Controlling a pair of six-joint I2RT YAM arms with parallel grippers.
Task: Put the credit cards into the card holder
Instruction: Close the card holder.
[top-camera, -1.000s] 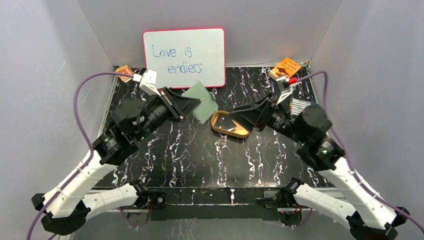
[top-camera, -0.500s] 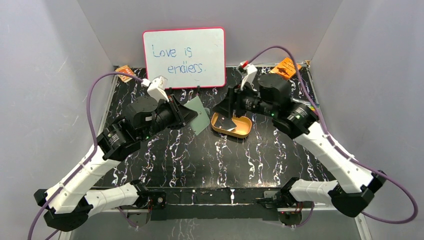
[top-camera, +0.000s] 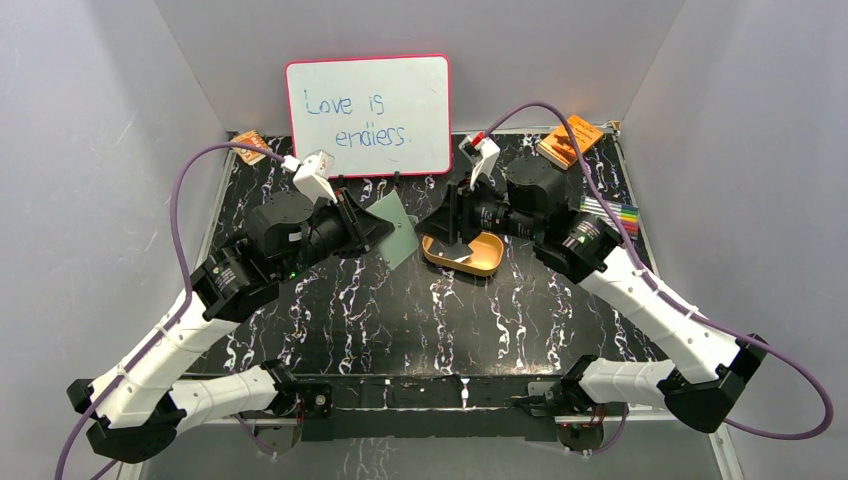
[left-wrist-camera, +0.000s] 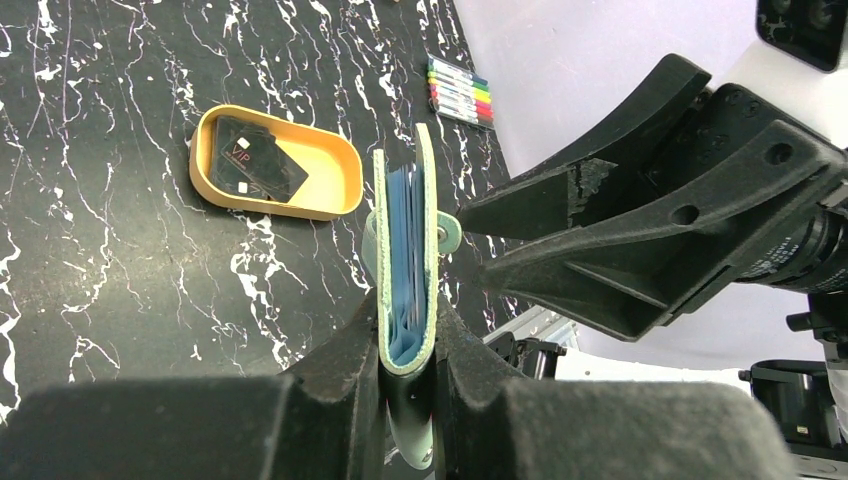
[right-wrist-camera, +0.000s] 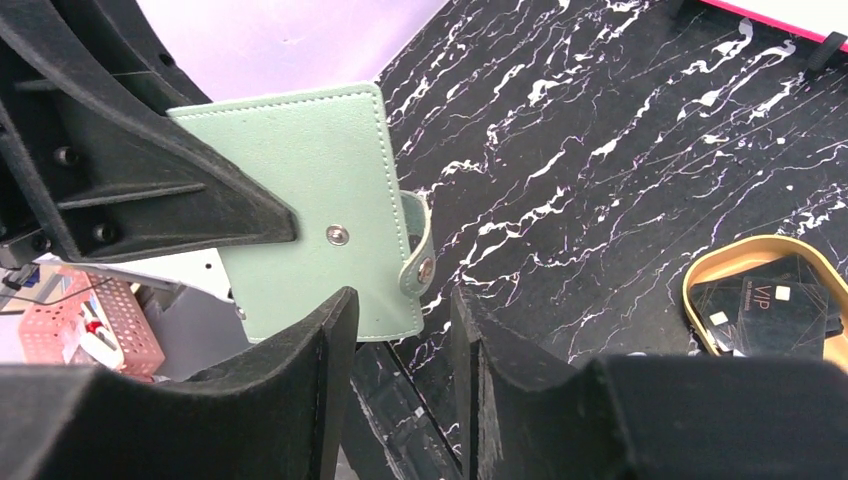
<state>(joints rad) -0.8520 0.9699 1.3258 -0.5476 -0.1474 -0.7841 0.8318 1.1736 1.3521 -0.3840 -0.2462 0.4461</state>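
Observation:
The sage-green card holder (top-camera: 400, 228) hangs edge-up above the table with my left gripper (top-camera: 375, 222) shut on its left side. Seen from the left wrist, blue sleeves show between its covers (left-wrist-camera: 405, 250), clamped in that gripper (left-wrist-camera: 408, 310). My right gripper (top-camera: 440, 222) is open just right of the holder and above the tray. In the right wrist view its jaws (right-wrist-camera: 400, 300) sit near the holder's snap strap (right-wrist-camera: 418, 255), with nothing between them. Dark credit cards (top-camera: 455, 250) (left-wrist-camera: 255, 170) (right-wrist-camera: 770, 310) lie in the tan oval tray (top-camera: 485, 262).
A whiteboard (top-camera: 368, 115) stands at the back. Orange packets lie at the back right (top-camera: 570, 135) and back left (top-camera: 248, 143). Coloured markers (top-camera: 610, 212) lie at the right edge. Grey walls close in both sides of the black marbled table (top-camera: 400, 310).
My right arm has swung in from the right, over the tray and up to the card holder, and its jaws have narrowed. The left arm shifted slightly, still gripping the holder.

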